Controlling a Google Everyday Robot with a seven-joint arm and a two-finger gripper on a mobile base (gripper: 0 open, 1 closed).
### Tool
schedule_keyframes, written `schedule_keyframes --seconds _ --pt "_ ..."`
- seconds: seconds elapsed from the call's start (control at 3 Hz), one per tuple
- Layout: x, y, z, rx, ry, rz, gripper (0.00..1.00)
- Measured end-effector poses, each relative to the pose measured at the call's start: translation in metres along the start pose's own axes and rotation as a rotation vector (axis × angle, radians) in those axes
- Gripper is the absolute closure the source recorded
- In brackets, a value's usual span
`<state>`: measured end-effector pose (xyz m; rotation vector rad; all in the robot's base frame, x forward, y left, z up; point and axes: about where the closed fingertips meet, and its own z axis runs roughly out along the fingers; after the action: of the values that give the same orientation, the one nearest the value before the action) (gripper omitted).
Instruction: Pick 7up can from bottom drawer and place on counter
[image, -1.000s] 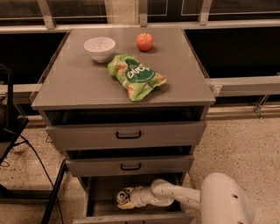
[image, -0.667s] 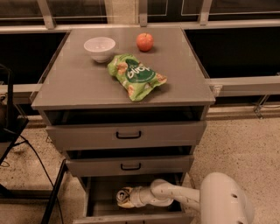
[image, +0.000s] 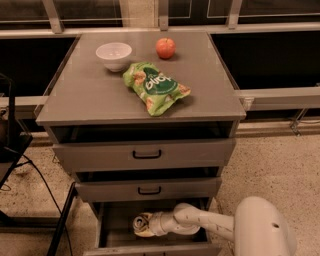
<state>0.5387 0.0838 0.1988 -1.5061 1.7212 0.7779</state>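
Gripper (image: 149, 225): inside the open bottom drawer (image: 116, 224), right at the can (image: 140, 220); it has closed on the can.
Can: in the drawer, silver top showing.
Counter (image: 90, 95): holds bowl (image: 114, 54), apple (image: 165, 48), bag (image: 155, 87); no can.
Status, judged: reach done; lift and placing remain.

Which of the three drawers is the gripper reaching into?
The bottom drawer, lowest and pulled open: the gripper is inside it at the 7up can, below both black-handled drawers.
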Motion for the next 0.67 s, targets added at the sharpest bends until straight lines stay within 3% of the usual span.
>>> schedule_keyframes --seconds 0.33,0.67 --pt "-0.025 0.006 -0.022 -0.016 -0.018 0.002 1.00" --pt "-0.060 0.019 -0.064 -0.009 -0.027 0.007 1.00"
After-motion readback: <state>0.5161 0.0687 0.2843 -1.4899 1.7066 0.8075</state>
